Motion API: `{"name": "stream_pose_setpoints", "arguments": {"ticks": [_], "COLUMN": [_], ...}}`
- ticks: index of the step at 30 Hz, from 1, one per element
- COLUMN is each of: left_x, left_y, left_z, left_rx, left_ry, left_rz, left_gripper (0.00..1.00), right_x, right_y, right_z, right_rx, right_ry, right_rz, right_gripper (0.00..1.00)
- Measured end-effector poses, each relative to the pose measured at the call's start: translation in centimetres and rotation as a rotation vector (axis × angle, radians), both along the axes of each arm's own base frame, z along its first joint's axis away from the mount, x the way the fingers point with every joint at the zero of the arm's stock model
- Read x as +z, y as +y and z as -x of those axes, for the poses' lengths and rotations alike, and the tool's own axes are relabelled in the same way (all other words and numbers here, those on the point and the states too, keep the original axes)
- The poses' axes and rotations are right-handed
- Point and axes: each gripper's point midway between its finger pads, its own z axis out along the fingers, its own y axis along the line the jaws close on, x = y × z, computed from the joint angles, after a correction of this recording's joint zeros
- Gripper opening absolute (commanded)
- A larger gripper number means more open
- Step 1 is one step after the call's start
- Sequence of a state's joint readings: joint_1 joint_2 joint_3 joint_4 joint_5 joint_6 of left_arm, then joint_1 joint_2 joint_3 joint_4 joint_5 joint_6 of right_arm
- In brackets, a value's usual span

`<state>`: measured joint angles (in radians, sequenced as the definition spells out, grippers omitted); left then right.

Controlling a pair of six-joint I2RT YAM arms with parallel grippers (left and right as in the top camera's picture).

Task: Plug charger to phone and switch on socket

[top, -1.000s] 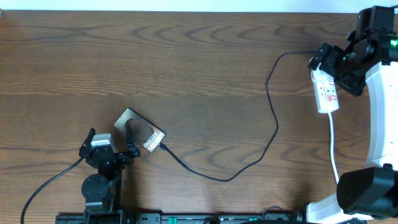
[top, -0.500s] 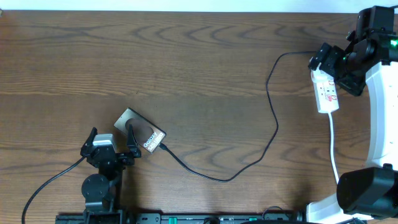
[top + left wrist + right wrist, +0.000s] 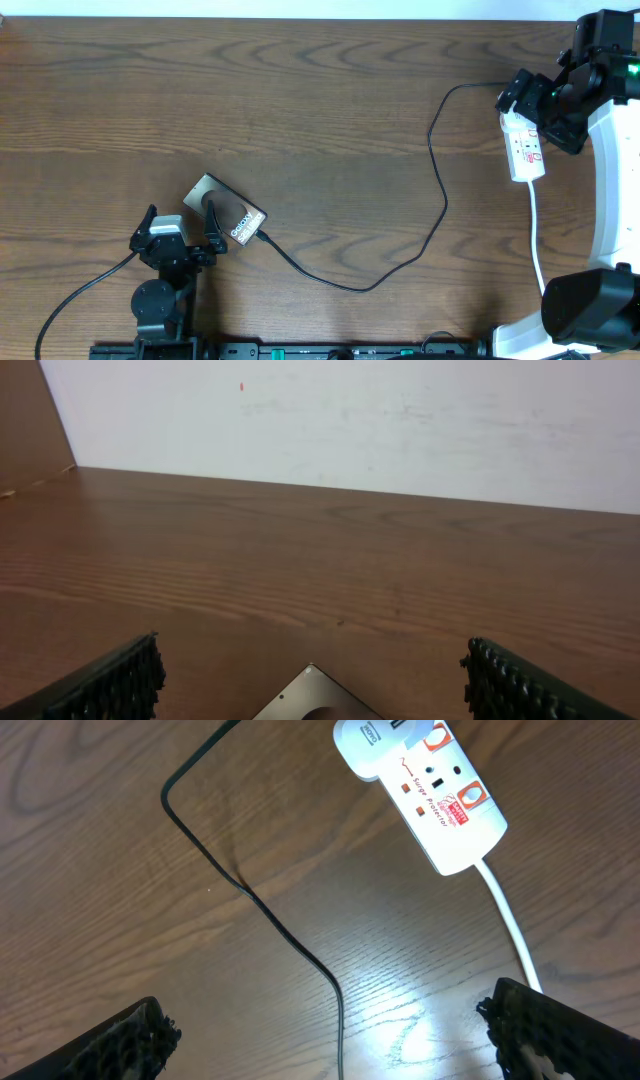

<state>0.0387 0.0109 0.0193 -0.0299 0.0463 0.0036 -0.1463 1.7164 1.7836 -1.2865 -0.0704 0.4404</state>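
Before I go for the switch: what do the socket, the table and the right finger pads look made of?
The socket looks like hard white moulded plastic, smooth with a slight sheen and printed red marks. The table looks like wood or wood-look laminate: brown grain, with a glare patch suggesting a smooth sealed finish. The pads look like black rubber, judging by their studded texture.

- Overhead: looked straight down over the table (image 3: 300, 100).
- Left wrist: low, faced the wall (image 3: 400, 420); shared the phone (image 3: 315, 698).
- Right wrist: near, looked down; shared the socket (image 3: 430, 795), the charger (image 3: 288, 936).
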Motion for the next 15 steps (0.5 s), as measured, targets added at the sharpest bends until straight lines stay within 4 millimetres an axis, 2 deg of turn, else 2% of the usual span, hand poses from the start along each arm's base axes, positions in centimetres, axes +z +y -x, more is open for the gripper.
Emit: {"name": "stream_pose_setpoints", "arguments": {"ticks": [11, 15], "left_x": [0.0, 0.0], "left_y": [-0.01, -0.01], "left_z": [0.0, 0.0], "left_rx": [0.0, 0.0], "left_ry": [0.0, 0.0], "left_rz": [0.0, 0.0], "left_gripper": [0.94, 0.94], "right_x": [0.0, 0.13], "right_y": [-0.01, -0.85], "right_z": [0.0, -0.32], "right_rx": [0.0, -0.017], "right_ry": [0.0, -0.012], "right_rz": [0.001, 0.045], "right_gripper": [0.99, 0.99]}}
